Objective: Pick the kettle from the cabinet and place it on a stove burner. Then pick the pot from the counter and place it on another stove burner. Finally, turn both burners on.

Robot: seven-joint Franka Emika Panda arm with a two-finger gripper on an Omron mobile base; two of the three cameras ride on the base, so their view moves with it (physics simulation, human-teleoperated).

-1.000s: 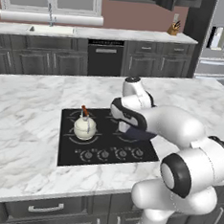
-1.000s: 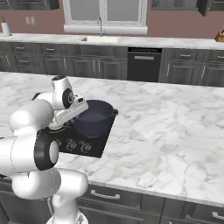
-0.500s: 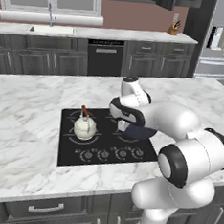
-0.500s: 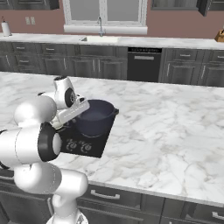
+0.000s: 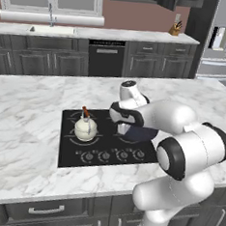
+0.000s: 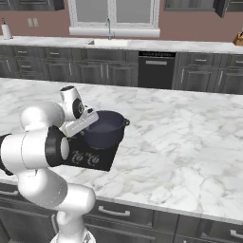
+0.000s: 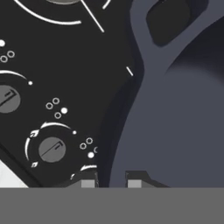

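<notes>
Left base view – kettle [image 5: 86, 128]: stands upright on the left part of the black cooktop [image 5: 72, 152], on a burner ring; its wood-topped handle points up
Left base view – pot [image 5: 141, 133]: dark, on the right part of the cooktop, mostly hidden behind the white arm; well apart from the kettle
Left base view – worktop [image 5: 33, 103]: white marble, carries the cooktop; a row of round knobs [image 5: 112, 156] runs along the cooktop's near edge
Right base view – pot [image 6: 105, 130]: sits on the cooktop's far corner; one loop handle shows at its right rim; the hand presses against its left rim
Right base view – jaws: hidden behind the hand and the pot wall, so the grip cannot be read here
Hand view – jaws [image 7: 111, 183]: narrow; the two tips stand on either side of the pot's rim wall, seemingly clamped on it, though the contact sits at the frame's edge
Hand view – pot [image 7: 175, 113]: fills the right side; a loop handle with its opening at upper right
Hand view – cooktop [image 7: 65, 65]: black glass to the left, with two knobs and white ring markings
</notes>
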